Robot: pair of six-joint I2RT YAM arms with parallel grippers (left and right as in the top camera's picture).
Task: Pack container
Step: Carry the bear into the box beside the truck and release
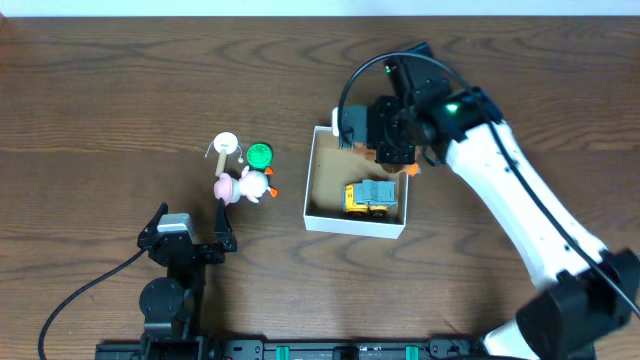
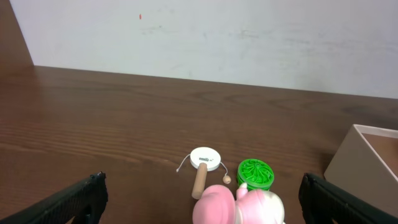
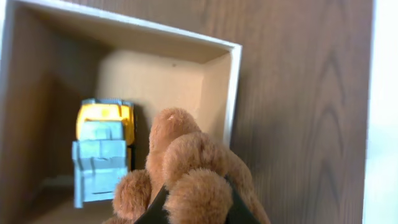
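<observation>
The container [image 1: 312, 178] is a square white-walled cardboard box with a tan inside, right of the table's middle; it also shows in the right wrist view [image 3: 233, 81] and at the right edge of the left wrist view [image 2: 360, 155]. A yellow and grey toy truck [image 1: 370, 197] [image 3: 102, 149] lies inside. My right gripper [image 1: 392, 152] [image 3: 194, 208] is shut on a brown plush toy [image 3: 186, 168] and holds it above the box's far right corner. My left gripper [image 1: 190, 232] [image 2: 199, 205] is open and empty, just in front of a pink and white plush [image 1: 243, 187] [image 2: 239, 204].
A green round ridged toy [image 1: 259, 154] [image 2: 254, 173] and a white disc toy with a wooden handle and string [image 1: 224, 147] [image 2: 204, 159] lie left of the box, behind the pink plush. A white wall stands beyond the table's far edge.
</observation>
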